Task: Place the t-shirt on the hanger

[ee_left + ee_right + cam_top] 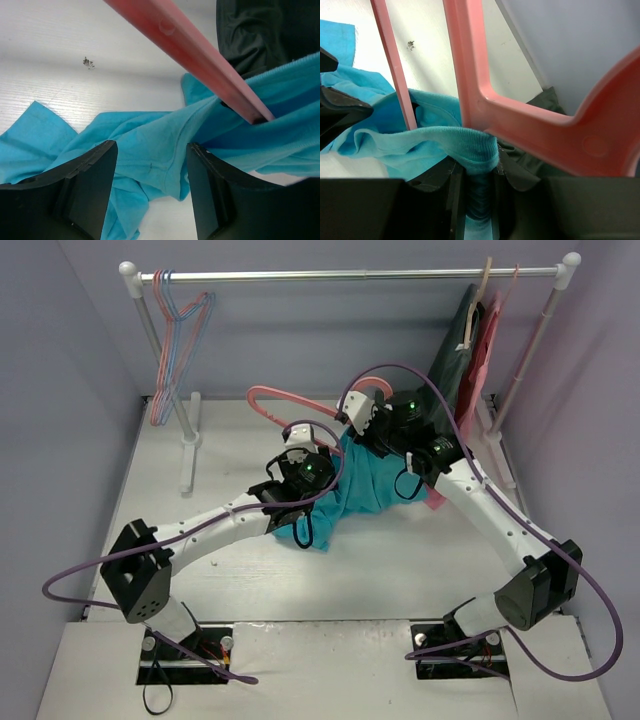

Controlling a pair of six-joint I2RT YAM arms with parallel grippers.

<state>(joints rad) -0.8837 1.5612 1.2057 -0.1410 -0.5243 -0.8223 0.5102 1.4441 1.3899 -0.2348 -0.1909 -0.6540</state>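
Observation:
The teal t-shirt [355, 490] lies bunched on the white table between both arms. The salmon-pink hanger [300, 403] lies behind it, hook to the right. In the left wrist view its bar [200, 55] runs diagonally into an opening of the shirt [150, 135]. My left gripper [150, 150] is open, with shirt fabric lying between and below its fingers [100, 170]; it hovers at the shirt's left side [322, 462]. My right gripper [479, 167] is shut on the shirt's ribbed collar [465, 140], right against the hanger's frame [520, 115], at the shirt's far edge [352, 430].
A clothes rack [350, 275] stands along the back. Pink and light-blue hangers [175, 330] hang at its left end. A dark garment [455, 350] and a pink garment [483, 355] hang at its right end, just behind my right arm. The rack's foot [187, 455] stands left of the shirt.

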